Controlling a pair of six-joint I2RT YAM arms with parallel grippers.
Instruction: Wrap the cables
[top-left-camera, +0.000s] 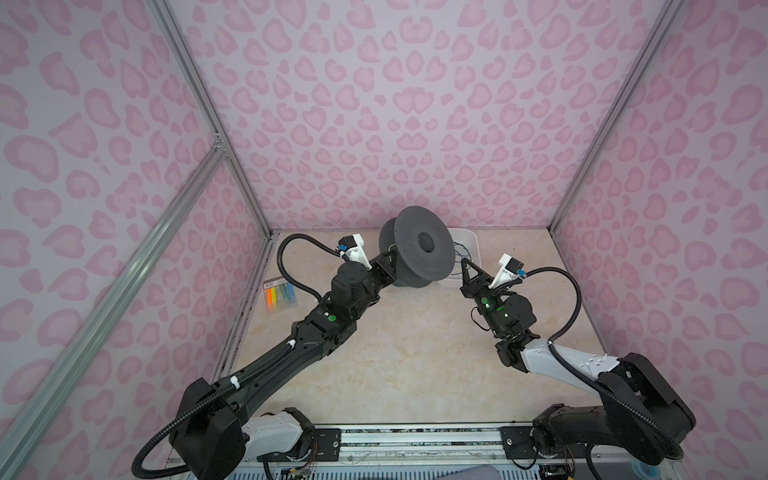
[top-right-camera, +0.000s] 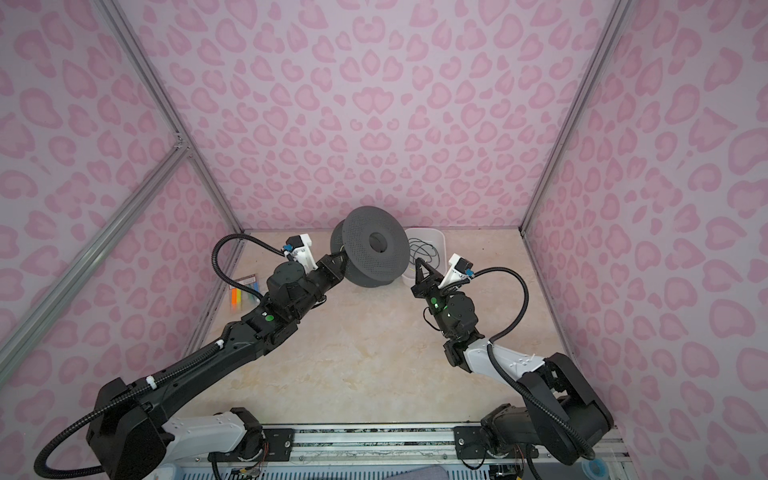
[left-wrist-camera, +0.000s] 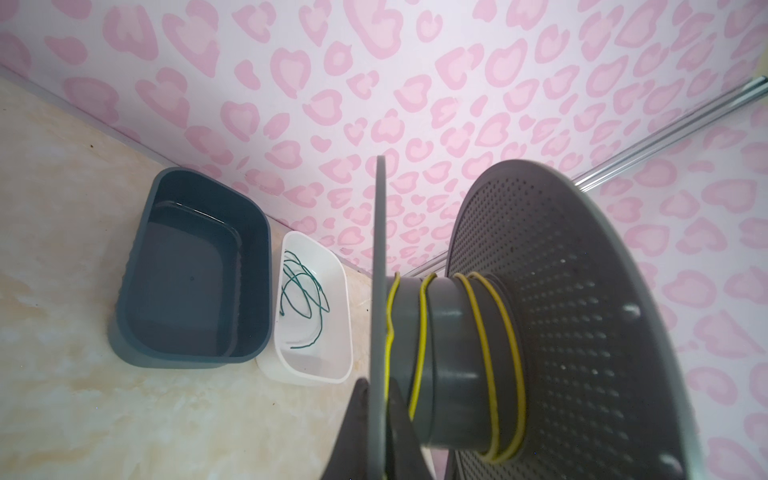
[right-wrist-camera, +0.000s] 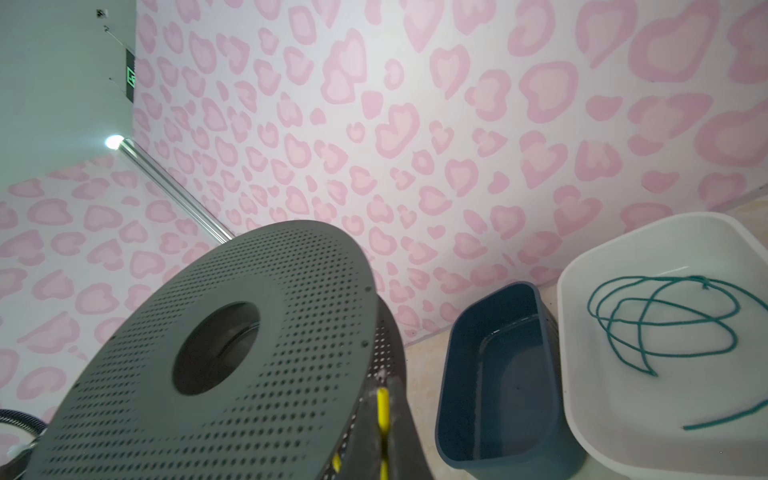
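Observation:
A grey perforated spool (top-left-camera: 419, 249) (top-right-camera: 374, 245) is held tilted above the back of the table. The thin yellow cable (left-wrist-camera: 422, 332) lies in several loose turns round its hub. My left gripper (left-wrist-camera: 377, 382) (top-left-camera: 388, 259) is shut on the edge of one thin spool flange (left-wrist-camera: 379, 270), one finger on each face. My right gripper (right-wrist-camera: 382, 382) (top-left-camera: 465, 264) sits just right of the spool, shut on a short stretch of the yellow cable (right-wrist-camera: 382, 409) that shows between its fingers. Where the cable runs between spool and right gripper is hidden.
A dark blue bin (left-wrist-camera: 137, 291) (right-wrist-camera: 449, 395) and a white bin (left-wrist-camera: 345, 324) (right-wrist-camera: 582, 374) (top-left-camera: 471, 245) stand against the back wall; the white one holds a loose green cord (left-wrist-camera: 303, 291) (right-wrist-camera: 665, 324). A pack of coloured strips (top-left-camera: 280, 294) lies at the table's left edge.

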